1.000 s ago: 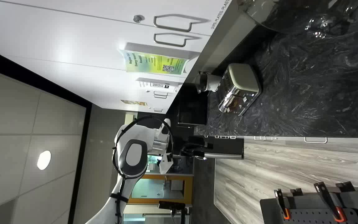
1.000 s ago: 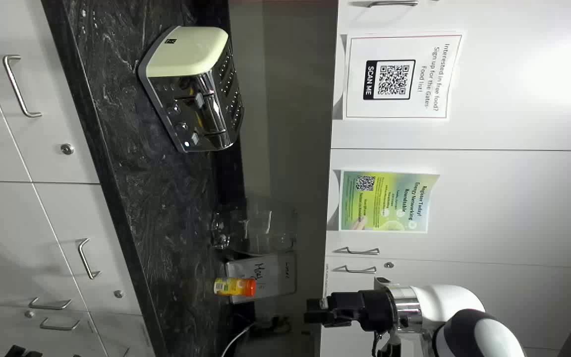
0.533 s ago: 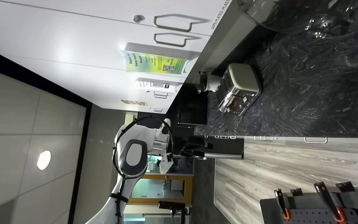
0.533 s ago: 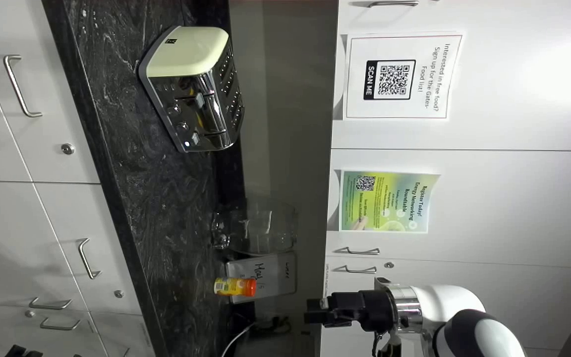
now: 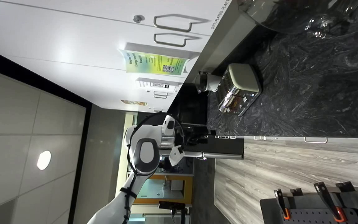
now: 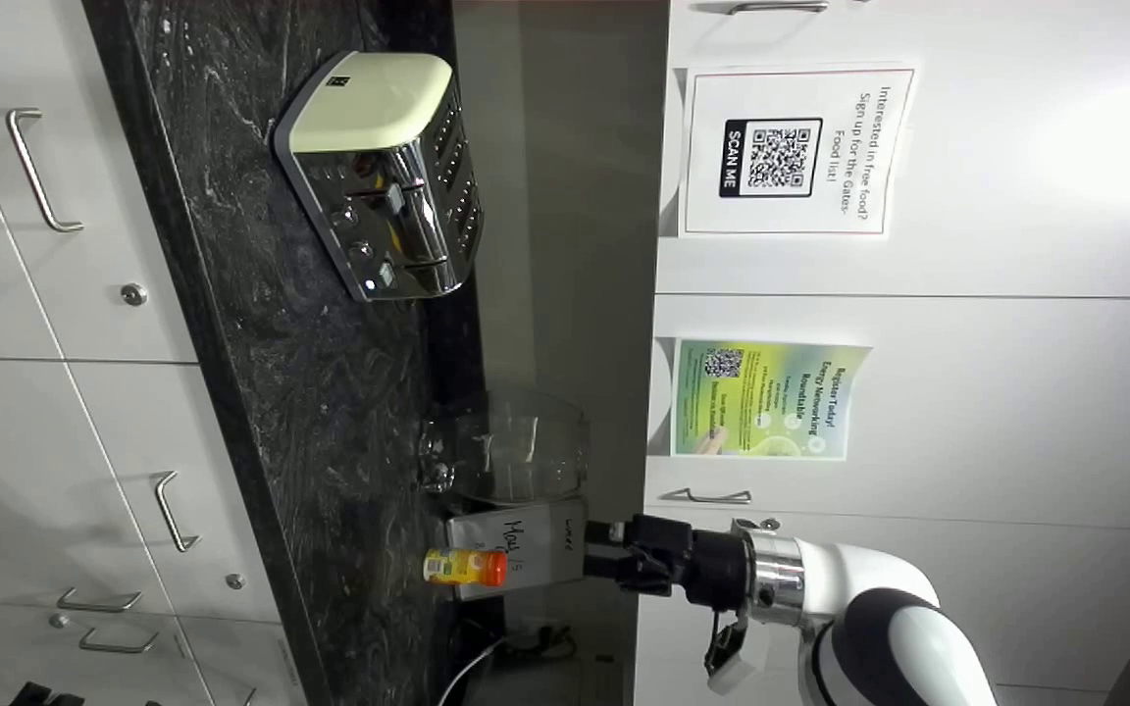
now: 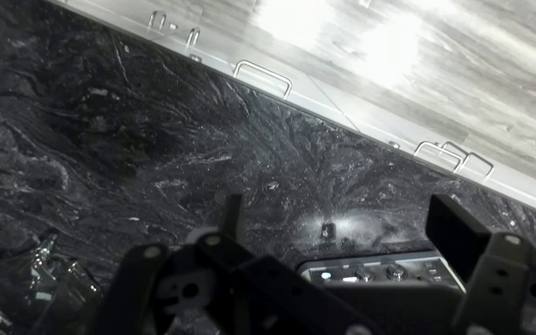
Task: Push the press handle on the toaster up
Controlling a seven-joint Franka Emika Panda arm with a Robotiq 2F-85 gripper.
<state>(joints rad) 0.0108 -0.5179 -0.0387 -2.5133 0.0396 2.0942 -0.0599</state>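
The toaster (image 5: 242, 79) has a pale cream side and a chrome face and stands on the dark counter. It also shows in an exterior view (image 6: 369, 108), where one press handle (image 6: 394, 199) sits in its slot and another handle (image 6: 386, 274) sits lower, near the base by a white light. My gripper (image 6: 600, 550) is open and empty, above counter level and apart from the toaster. It also shows in an exterior view (image 5: 209, 130). In the wrist view the fingers (image 7: 338, 218) are wide apart; the toaster's lower face (image 7: 379, 272) shows beneath, the rest hidden by the gripper.
A clear glass container (image 6: 511, 446), a yellow bottle with a red lid (image 6: 464, 567) and a white sign (image 6: 565, 539) stand along the counter (image 6: 320, 422). White cupboards (image 6: 967, 412) hang above. A dark box-shaped unit (image 5: 193, 107) and a small coffee-maker-like thing (image 5: 210, 82) stand beyond the toaster.
Within the last half second my arm and gripper have moved: toward the counter in an exterior view, and up and left in the picture of an exterior view. The toaster has not moved.
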